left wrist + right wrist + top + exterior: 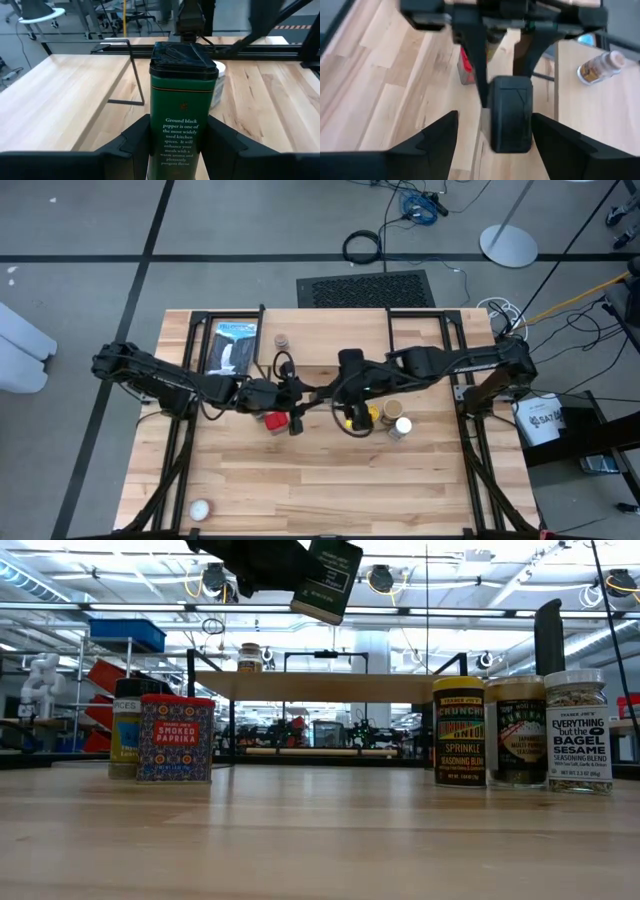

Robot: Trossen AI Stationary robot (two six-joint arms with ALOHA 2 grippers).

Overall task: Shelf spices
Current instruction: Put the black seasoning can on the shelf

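Paprika tin [176,739] stands on the desk [320,840]. Left tool [181,145] grips the green tin [182,107] aloft; right tool [492,137] gapes wide around its lid.

Overhead and table-level views share the shelf [330,315]; wrist cameras sit close.

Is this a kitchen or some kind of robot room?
Most likely a robot lab or workshop, not a kitchen. Cables lie across the bare floor, racks and machines fill the room behind the wooden table, and strip lights hang overhead.
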